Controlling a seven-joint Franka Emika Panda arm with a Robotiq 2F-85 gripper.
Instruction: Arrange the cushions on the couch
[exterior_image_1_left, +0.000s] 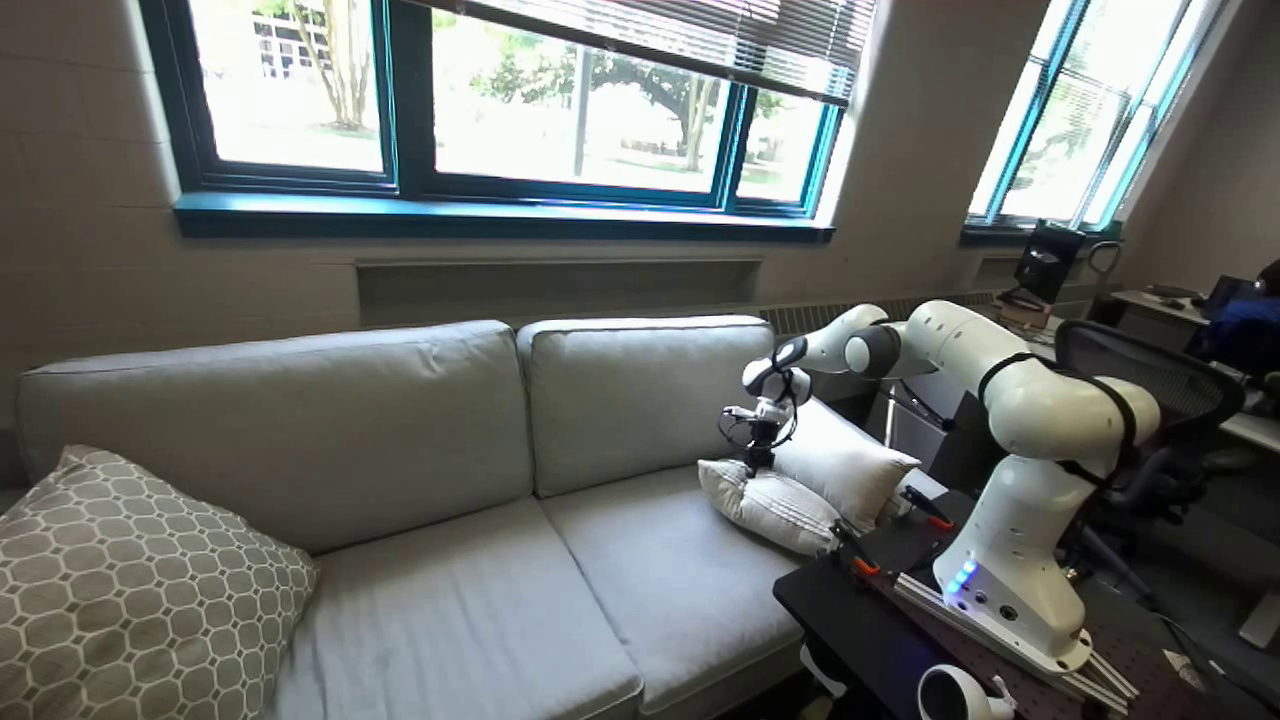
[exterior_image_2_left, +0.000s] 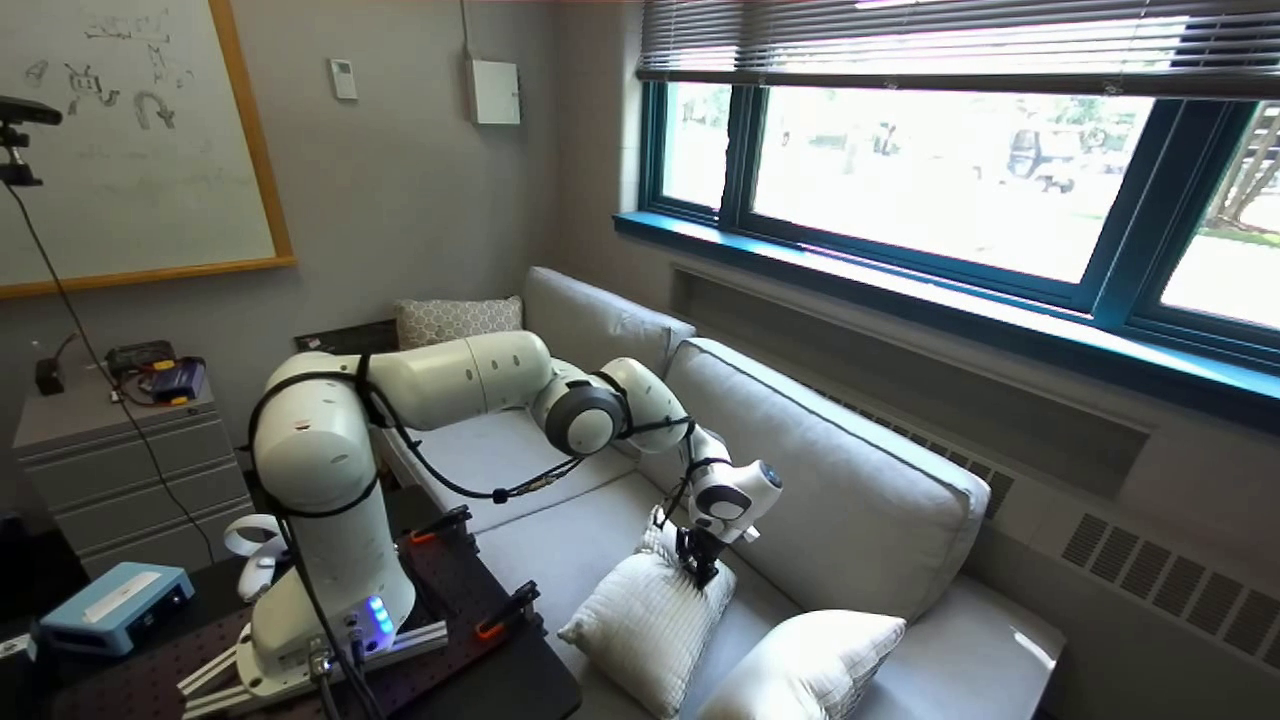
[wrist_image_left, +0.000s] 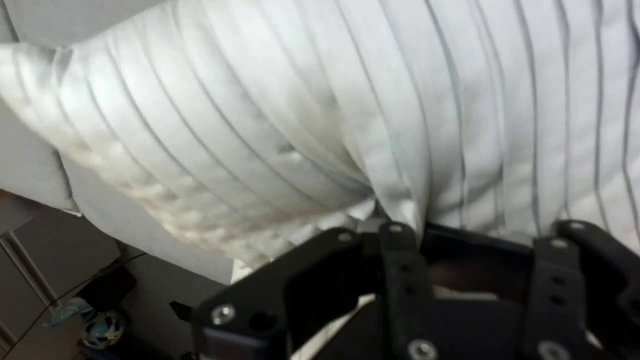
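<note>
White, rounded Franka Emika Panda arm (exterior_image_2_left: 460, 378): grey joint rings (exterior_image_2_left: 565, 400), black cable (exterior_image_2_left: 500, 495); blue lights (exterior_image_2_left: 380, 614), lower left in an exterior view; black jaws, silver screws (wrist_image_left: 223, 314).

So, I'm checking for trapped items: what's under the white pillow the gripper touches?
The white pillow lies on the couch seat, which shows beside it; anything directly beneath is covered in every view.

Two white cushions (exterior_image_2_left: 648, 628), one couch (exterior_image_1_left: 465, 580)
</note>
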